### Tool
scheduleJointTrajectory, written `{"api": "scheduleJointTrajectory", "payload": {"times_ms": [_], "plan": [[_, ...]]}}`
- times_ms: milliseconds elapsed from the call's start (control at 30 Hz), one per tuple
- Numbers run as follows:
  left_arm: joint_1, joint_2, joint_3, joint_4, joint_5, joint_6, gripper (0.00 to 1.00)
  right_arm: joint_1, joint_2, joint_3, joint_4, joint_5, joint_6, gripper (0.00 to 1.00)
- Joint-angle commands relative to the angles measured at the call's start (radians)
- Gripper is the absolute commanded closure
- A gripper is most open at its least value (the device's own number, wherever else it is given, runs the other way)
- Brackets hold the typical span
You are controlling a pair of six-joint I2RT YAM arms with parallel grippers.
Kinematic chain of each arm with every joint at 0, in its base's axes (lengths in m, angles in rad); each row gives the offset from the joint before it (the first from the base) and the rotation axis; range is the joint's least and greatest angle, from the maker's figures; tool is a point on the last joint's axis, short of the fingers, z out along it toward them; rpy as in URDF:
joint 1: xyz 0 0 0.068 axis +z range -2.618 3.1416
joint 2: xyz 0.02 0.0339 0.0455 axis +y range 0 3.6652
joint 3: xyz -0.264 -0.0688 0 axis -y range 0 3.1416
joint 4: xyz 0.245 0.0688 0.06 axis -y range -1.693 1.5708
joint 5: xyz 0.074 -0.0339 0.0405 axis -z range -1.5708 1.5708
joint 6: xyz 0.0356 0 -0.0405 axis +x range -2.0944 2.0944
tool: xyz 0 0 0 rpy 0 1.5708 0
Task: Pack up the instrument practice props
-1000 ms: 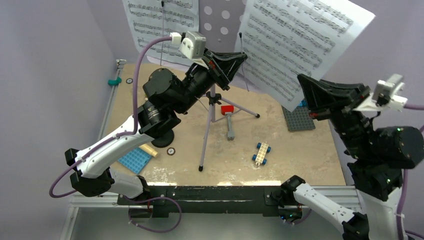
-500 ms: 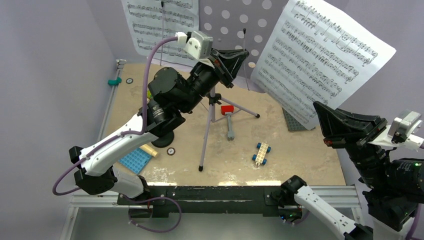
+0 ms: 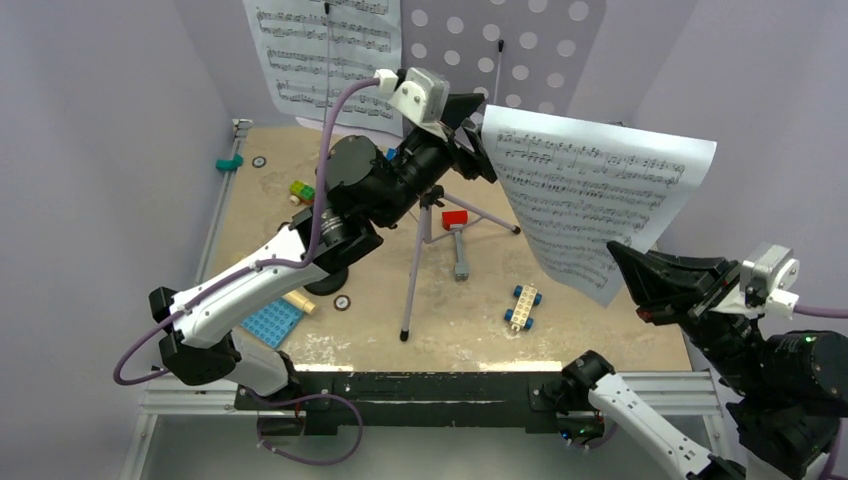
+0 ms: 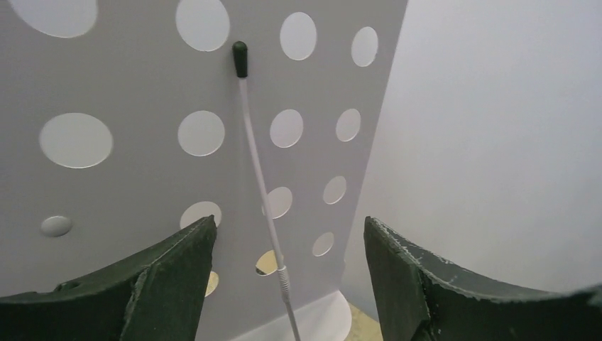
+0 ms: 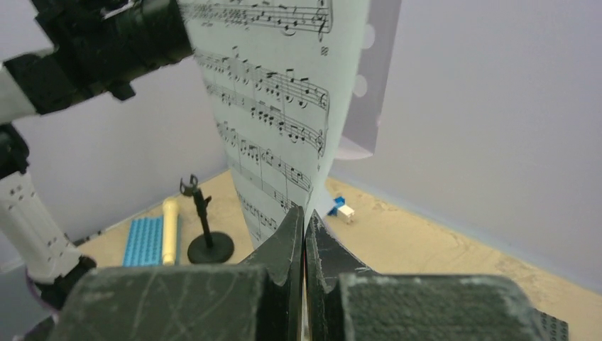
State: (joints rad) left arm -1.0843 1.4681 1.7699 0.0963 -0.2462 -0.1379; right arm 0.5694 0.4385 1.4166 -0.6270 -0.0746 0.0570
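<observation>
My right pincer (image 5: 304, 234) pinches one white sheet-music page (image 3: 590, 200), off the lilac perforated music stand (image 3: 520, 40); left pincer (image 4: 287, 234) spread, empty. Second page (image 3: 325, 45), stand and cream-yellow toy microphone (image 5: 170, 227) are not yet packed.

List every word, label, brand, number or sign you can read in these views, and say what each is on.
No words, brands or numbers are legible in any view.
Held sheet-music page, pinched in the right gripper: staves and notes only, any lettering too small to read.
Second sheet-music page, on the lilac music stand: staves and notes only, nothing legible.
</observation>
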Motion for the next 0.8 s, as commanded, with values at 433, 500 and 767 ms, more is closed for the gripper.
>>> {"api": "scheduleJointTrajectory", "payload": {"times_ms": [433,500,767], "plan": [[0.001,-0.384,-0.368,0.083,-0.115,-0.067,0.0,0.01,-0.302,-0.357,-0.135,-0.227,0.026,1.0],[0.001,-0.427,-0.419,0.084,-0.135,-0.078,0.0,0.01,-0.309,-0.429,-0.112,-0.203,0.07,1.0],[0.001,-0.59,-0.635,0.077,-0.213,-0.152,0.0,0.01,-0.277,-0.685,0.021,0.068,0.219,1.0]]}}
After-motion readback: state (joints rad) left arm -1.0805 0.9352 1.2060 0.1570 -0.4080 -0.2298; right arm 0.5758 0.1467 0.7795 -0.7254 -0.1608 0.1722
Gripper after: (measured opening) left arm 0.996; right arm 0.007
